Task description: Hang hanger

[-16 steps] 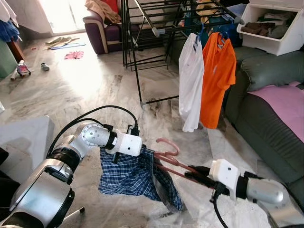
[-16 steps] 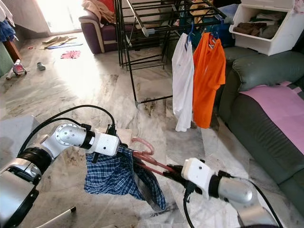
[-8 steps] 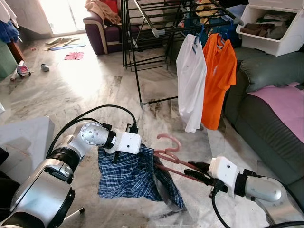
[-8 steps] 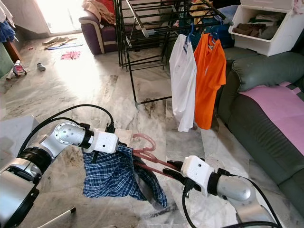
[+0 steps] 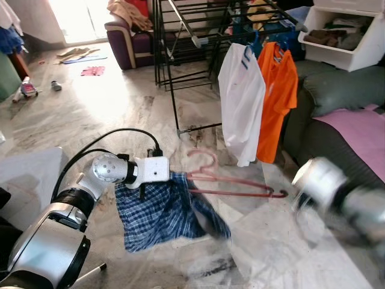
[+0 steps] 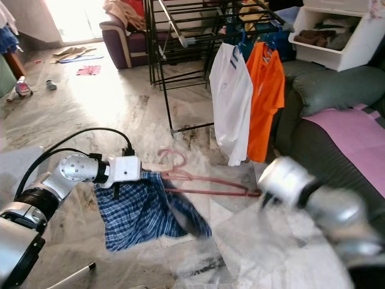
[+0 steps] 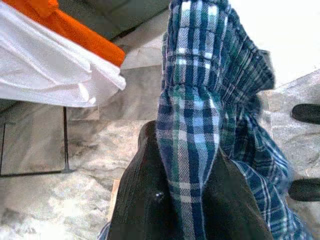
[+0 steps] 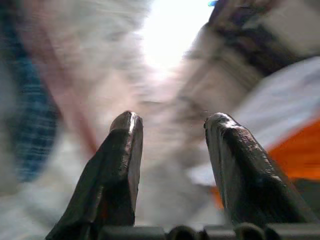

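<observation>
Your left gripper (image 7: 187, 200) has its two black fingers (image 7: 142, 200) pressed onto a fold of the blue plaid shorts (image 5: 159, 211), which hang from it above the marble floor (image 5: 102, 114). The pink hanger (image 5: 225, 179) is threaded into the shorts at one end; its long bar lies nearly level, running from the shorts out toward your right side, with the hook (image 5: 201, 158) curling upward near the left gripper. The bar's far tip sits just beside your blurred right arm (image 5: 337, 195). In the right wrist view, your right gripper (image 8: 170, 150) has its fingers spread apart with nothing between them. Ahead stands the drying rack (image 5: 198, 30), with a white shirt (image 5: 240, 111) and an orange shirt (image 5: 277, 102) hanging side by side.
</observation>
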Motion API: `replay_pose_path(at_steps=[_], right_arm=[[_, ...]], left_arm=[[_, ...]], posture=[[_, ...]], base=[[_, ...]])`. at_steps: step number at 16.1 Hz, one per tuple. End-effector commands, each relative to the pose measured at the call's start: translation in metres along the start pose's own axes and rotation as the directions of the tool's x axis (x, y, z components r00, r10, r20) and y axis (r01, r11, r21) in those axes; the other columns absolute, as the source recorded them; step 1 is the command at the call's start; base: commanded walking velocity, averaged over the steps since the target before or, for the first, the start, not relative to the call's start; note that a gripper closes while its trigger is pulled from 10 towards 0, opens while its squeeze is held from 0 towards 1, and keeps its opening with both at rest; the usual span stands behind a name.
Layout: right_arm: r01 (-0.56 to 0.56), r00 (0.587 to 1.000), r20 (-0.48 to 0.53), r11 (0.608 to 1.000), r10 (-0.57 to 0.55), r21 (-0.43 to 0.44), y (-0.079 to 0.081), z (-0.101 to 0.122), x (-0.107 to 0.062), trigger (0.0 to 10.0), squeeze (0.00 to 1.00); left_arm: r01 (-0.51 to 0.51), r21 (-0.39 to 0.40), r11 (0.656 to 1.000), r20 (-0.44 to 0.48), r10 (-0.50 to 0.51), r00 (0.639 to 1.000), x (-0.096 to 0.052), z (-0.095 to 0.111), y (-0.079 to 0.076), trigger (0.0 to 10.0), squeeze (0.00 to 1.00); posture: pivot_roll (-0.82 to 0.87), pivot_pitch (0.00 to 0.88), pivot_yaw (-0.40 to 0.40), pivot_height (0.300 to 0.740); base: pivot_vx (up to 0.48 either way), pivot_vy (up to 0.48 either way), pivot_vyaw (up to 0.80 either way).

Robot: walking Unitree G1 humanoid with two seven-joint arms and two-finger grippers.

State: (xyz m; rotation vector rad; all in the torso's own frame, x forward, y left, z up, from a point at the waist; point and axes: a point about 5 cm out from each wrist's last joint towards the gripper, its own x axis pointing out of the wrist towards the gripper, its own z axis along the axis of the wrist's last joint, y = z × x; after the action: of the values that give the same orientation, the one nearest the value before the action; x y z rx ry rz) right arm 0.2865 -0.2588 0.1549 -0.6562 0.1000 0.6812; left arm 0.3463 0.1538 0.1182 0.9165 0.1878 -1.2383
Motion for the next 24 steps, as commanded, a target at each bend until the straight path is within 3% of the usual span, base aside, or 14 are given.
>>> replay_pose_path(at_steps=[1,4,6,9,11,12,14,15,16,17,18,19,20,24], right_arm=[[0.056,0.998,0.017,0.998,-0.056,-0.004,-0.01,0.003,-0.002,10.0,1.0],[0.173,0.984,0.047,0.985,-0.174,0.02,-0.028,0.007,-0.005,10.0,1.0],[0.383,0.921,0.066,0.923,-0.384,0.025,-0.049,0.009,-0.008,10.0,1.0],[0.766,0.641,-0.094,0.629,-0.762,0.131,-0.069,-0.02,-0.033,10.0,1.0],[0.84,0.54,-0.194,0.512,-0.819,0.18,-0.062,-0.037,-0.041,10.0,1.0],[0.845,0.529,-0.207,0.488,-0.823,0.216,-0.057,-0.04,-0.04,10.0,1.0],[0.811,0.576,-0.199,0.523,-0.793,0.261,-0.042,-0.041,-0.026,10.0,1.0],[0.811,0.576,-0.199,0.523,-0.793,0.261,-0.042,-0.041,-0.026,10.0,1.0],[0.686,0.72,-0.201,0.636,-0.665,0.353,-0.006,-0.041,0.012,10.0,1.0],[0.659,0.745,-0.199,0.656,-0.636,0.369,0.0,-0.04,0.018,10.0,1.0],[0.624,0.777,-0.224,0.677,-0.588,0.39,0.012,-0.041,0.03,10.0,1.0],[0.578,0.813,-0.236,0.695,-0.532,0.427,0.022,-0.042,0.041,10.0,0.83],[0.502,0.863,-0.213,0.733,-0.458,0.458,0.034,-0.037,0.055,10.0,0.53],[0.383,0.918,-0.109,0.778,-0.382,0.497,0.042,-0.019,0.072,10.0,0.52]], left_arm=[[-0.031,-0.022,0.999,-0.002,0.031,1.0,-0.003,-0.004,0.0,0.0,0.0],[-0.044,-0.021,0.999,-0.03,0.043,0.999,-0.002,-0.008,-0.002,0.0,0.0],[-0.141,-0.066,0.988,-0.095,0.135,0.986,-0.004,-0.012,0.007,0.0,0.0],[-0.383,-0.256,0.888,-0.081,0.375,0.923,-0.004,-0.01,0.025,0.0,0.0],[-0.432,-0.363,0.825,-0.072,0.438,0.896,-0.002,-0.01,0.026,0.0,0.0],[-0.451,-0.405,0.795,-0.076,0.463,0.883,-0.001,-0.011,0.026,0.0,0.0],[-0.466,-0.483,0.741,-0.051,0.508,0.86,0.001,-0.009,0.027,0.0,0.0],[-0.466,-0.483,0.741,-0.051,0.508,0.86,0.001,-0.009,0.027,0.0,0.0],[-0.42,-0.514,0.748,0.09,0.534,0.84,0.009,0.012,0.032,0.0,0.0],[-0.41,-0.512,0.754,0.119,0.535,0.836,0.01,0.017,0.033,0.0,0.0],[-0.378,-0.477,0.794,0.202,0.517,0.832,0.01,0.027,0.033,0.0,0.0],[-0.345,-0.407,0.845,0.262,0.47,0.843,0.011,0.035,0.03,0.0,0.0],[-0.323,-0.3,0.897,0.296,0.41,0.863,0.012,0.041,0.026,0.0,0.0],[-0.291,-0.111,0.95,0.359,0.311,0.88,0.011,0.056,0.023,0.0,0.0]], posture=[[-0.09,0.0,0.007,0.74],[-0.1,0.0,0.007,0.74],[-0.1,0.0,0.009,0.74],[-0.1,0.0,0.009,0.74],[-0.1,0.0,0.009,0.74],[-0.1,0.0,0.011,0.74],[-0.1,0.0,0.013,0.74],[-0.1,0.0,0.013,0.74],[-0.09,0.0,0.015,0.74],[-0.09,0.0,0.015,0.74],[-0.08,0.003,0.015,0.74],[-0.07,0.004,0.014,0.74],[-0.07,0.004,0.016,0.74],[-0.06,0.003,0.015,0.74]], base=[[0.0,0.0,0.0],[0.0,0.0,0.0],[0.0,0.0,0.0],[0.0,0.0,0.0],[0.0,0.0,0.0],[0.0,0.0,0.0],[0.0,0.0,0.0],[0.0,0.0,0.0],[0.0,0.0,0.0],[0.0,0.0,0.0],[0.0,0.0,0.0],[0.0,0.0,0.0],[0.0,0.0,0.0],[0.0,0.0,0.0]])
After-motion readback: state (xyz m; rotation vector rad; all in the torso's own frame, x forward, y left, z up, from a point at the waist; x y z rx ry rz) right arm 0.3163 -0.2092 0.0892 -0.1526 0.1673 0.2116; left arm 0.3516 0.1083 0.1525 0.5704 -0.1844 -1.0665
